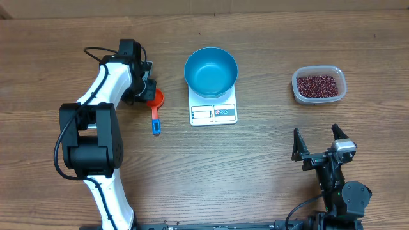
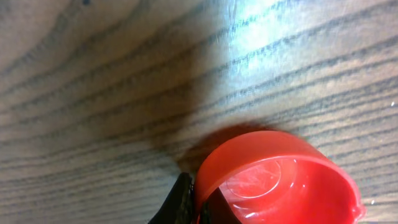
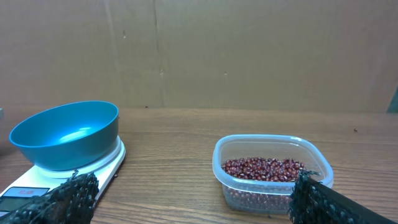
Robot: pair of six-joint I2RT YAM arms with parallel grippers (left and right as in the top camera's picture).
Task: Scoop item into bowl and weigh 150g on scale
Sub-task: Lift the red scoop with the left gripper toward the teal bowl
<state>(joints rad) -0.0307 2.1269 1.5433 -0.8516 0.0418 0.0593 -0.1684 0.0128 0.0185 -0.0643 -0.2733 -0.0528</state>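
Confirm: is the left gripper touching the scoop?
Touching. Left wrist view shows the left gripper pinching the scoop rim, no gap.

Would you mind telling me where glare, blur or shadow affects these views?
Left wrist: bright glare on the table, the red scoop soft and close, dark shadow beside it; right wrist: the end effector fingers blurred, the bowl sharp; overhead: evenly lit, crisp.
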